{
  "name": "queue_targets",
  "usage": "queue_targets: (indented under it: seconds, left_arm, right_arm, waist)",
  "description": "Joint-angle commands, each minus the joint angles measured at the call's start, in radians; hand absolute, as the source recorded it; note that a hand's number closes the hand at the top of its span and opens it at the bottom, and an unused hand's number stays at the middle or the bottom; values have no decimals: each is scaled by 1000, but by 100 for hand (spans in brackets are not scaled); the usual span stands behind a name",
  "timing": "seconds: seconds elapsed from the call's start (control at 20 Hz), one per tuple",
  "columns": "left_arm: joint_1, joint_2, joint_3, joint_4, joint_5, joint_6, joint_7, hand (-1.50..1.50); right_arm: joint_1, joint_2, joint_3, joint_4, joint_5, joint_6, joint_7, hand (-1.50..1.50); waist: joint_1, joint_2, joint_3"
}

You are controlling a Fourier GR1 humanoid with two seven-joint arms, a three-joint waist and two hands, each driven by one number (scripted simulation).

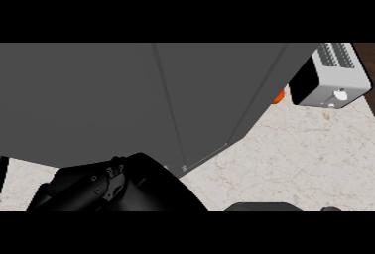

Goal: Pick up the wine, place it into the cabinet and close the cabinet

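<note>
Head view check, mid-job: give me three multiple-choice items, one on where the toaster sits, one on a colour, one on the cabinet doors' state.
1. Where is the white toaster?
A. upper right
B. lower left
C. centre

2. What colour is the object peeking out beside the cabinet?
A. blue
B. orange
C. green

3. How do the cabinet doors look?
A. wide open
B. removed
C. shut, only a thin seam between them

Answers: A, it sits at the counter's far right corner; B, an orange sliver shows left of the toaster; A, the grey door is swung out wide, with the left hand low beside it.
</note>
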Motion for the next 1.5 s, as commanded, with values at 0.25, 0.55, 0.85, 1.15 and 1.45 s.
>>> queue_targets:
  seconds: [0.25, 0.55, 0.85, 1.15, 1.45]
  left_arm:
    - [-9, 1, 62, -40, 26, 5, 68, -150]
    - [-7, -63, 29, 12, -68, -5, 38, -150]
    - [-36, -91, 39, 54, -78, -37, 54, -150]
    - [-88, -80, 66, 27, -59, -1, 119, -150]
    - [-62, -101, 36, 27, -91, -12, 103, -150]
  right_arm:
    - [-309, 3, -189, 379, 19, 89, -80, 150]
    - [-317, 23, -260, 592, -33, 135, -226, 150]
    - [-319, 23, -305, 814, -54, 211, -400, 150]
    - [-329, -50, -423, 897, -67, 320, -483, 150]
    - [-338, -63, -388, 990, 16, 315, -553, 150]
  waist:
    - [-14, -4, 2]
    - [-20, -2, 2]
    - [-13, 1, 2]
    - [-20, 6, 2]
    - [-2, 8, 1]
